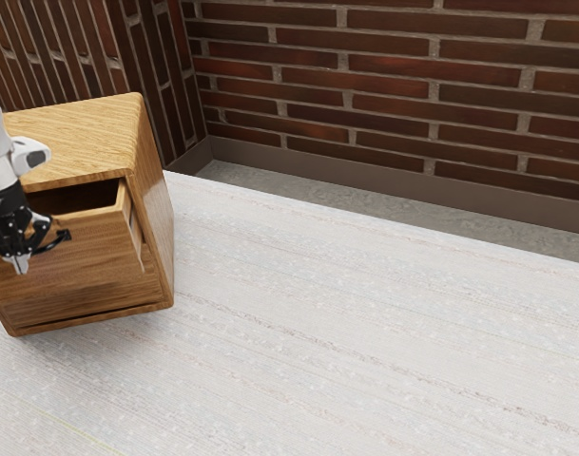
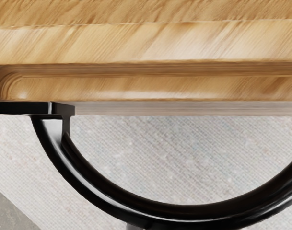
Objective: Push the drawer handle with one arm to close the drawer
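One end of the black handle [image 2: 88, 172], on the drawer's [image 1: 89, 252] front, is cut off in my wrist view, and whether my gripper [image 1: 21, 262] stands wide or narrow I cannot tell. That view gives the handle's mounting foot [image 2: 35, 108]; the exterior view, the open drawer's hollow. My hand points down at the drawer's front, the cabinet [image 1: 156, 214] behind it.

From my distant post, I have the exterior view looking down slantwise, from well apart, across the pale surface [image 1: 365, 313] toward the brick wall [image 1: 394, 85]. The wrist view looks downward, very near the handle [image 2: 98, 181]. Both views share this handle and the drawer [image 1: 94, 261].
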Available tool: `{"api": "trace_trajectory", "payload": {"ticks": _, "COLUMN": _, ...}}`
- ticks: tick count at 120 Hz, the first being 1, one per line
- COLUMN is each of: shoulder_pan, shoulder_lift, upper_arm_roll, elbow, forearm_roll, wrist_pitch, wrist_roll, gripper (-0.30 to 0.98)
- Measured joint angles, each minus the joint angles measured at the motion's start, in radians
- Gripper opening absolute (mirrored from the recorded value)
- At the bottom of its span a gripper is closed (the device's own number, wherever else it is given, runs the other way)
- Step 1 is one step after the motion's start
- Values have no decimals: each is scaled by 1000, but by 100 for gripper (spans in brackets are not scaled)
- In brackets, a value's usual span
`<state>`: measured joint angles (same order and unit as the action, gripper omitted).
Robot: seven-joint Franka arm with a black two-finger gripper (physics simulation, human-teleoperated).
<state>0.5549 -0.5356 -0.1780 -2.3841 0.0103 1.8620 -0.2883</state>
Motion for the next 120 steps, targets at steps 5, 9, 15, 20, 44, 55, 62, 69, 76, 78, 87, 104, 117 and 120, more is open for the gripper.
{"api": "trace_trajectory", "payload": {"ticks": 5, "shoulder_pan": 0, "shoulder_lift": 7, "upper_arm_roll": 0, "elbow": 5, "forearm_roll": 1, "wrist_pitch": 2, "wrist_roll": 0, "gripper": -10}}
{"api": "trace_trajectory", "payload": {"ticks": 9, "shoulder_pan": 0, "shoulder_lift": 11, "upper_arm_roll": 0, "elbow": 7, "forearm_roll": 1, "wrist_pitch": 4, "wrist_roll": 1, "gripper": -10}}
{"api": "trace_trajectory", "payload": {"ticks": 15, "shoulder_pan": 0, "shoulder_lift": 21, "upper_arm_roll": 0, "elbow": 16, "forearm_roll": 2, "wrist_pitch": 6, "wrist_roll": 1, "gripper": -10}}
{"api": "trace_trajectory", "payload": {"ticks": 20, "shoulder_pan": 0, "shoulder_lift": 38, "upper_arm_roll": -1, "elbow": 28, "forearm_roll": 5, "wrist_pitch": 7, "wrist_roll": 2, "gripper": -10}}
{"api": "trace_trajectory", "payload": {"ticks": 44, "shoulder_pan": 0, "shoulder_lift": 83, "upper_arm_roll": -2, "elbow": 61, "forearm_roll": 18, "wrist_pitch": 14, "wrist_roll": 3, "gripper": -10}}
{"api": "trace_trajectory", "payload": {"ticks": 55, "shoulder_pan": 0, "shoulder_lift": 95, "upper_arm_roll": -1, "elbow": 72, "forearm_roll": 21, "wrist_pitch": 16, "wrist_roll": 3, "gripper": -10}}
{"api": "trace_trajectory", "payload": {"ticks": 62, "shoulder_pan": 0, "shoulder_lift": 109, "upper_arm_roll": -1, "elbow": 83, "forearm_roll": 24, "wrist_pitch": 17, "wrist_roll": 4, "gripper": -10}}
{"api": "trace_trajectory", "payload": {"ticks": 69, "shoulder_pan": 0, "shoulder_lift": 117, "upper_arm_roll": 0, "elbow": 90, "forearm_roll": 27, "wrist_pitch": 18, "wrist_roll": 4, "gripper": -10}}
{"api": "trace_trajectory", "payload": {"ticks": 76, "shoulder_pan": 0, "shoulder_lift": 129, "upper_arm_roll": 0, "elbow": 100, "forearm_roll": 30, "wrist_pitch": 18, "wrist_roll": 4, "gripper": -10}}
{"api": "trace_trajectory", "payload": {"ticks": 78, "shoulder_pan": 0, "shoulder_lift": 133, "upper_arm_roll": 0, "elbow": 104, "forearm_roll": 30, "wrist_pitch": 19, "wrist_roll": 4, "gripper": -10}}
{"api": "trace_trajectory", "payload": {"ticks": 87, "shoulder_pan": 0, "shoulder_lift": 146, "upper_arm_roll": 0, "elbow": 115, "forearm_roll": 34, "wrist_pitch": 19, "wrist_roll": 4, "gripper": -10}}
{"api": "trace_trajectory", "payload": {"ticks": 104, "shoulder_pan": 7, "shoulder_lift": 167, "upper_arm_roll": 1, "elbow": 132, "forearm_roll": 37, "wrist_pitch": 19, "wrist_roll": 6, "gripper": -10}}
{"api": "trace_trajectory", "payload": {"ticks": 117, "shoulder_pan": 16, "shoulder_lift": 177, "upper_arm_roll": 0, "elbow": 143, "forearm_roll": 38, "wrist_pitch": 20, "wrist_roll": 10, "gripper": -10}}
{"api": "trace_trajectory", "payload": {"ticks": 120, "shoulder_pan": 16, "shoulder_lift": 180, "upper_arm_roll": 0, "elbow": 146, "forearm_roll": 38, "wrist_pitch": 20, "wrist_roll": 10, "gripper": -10}}
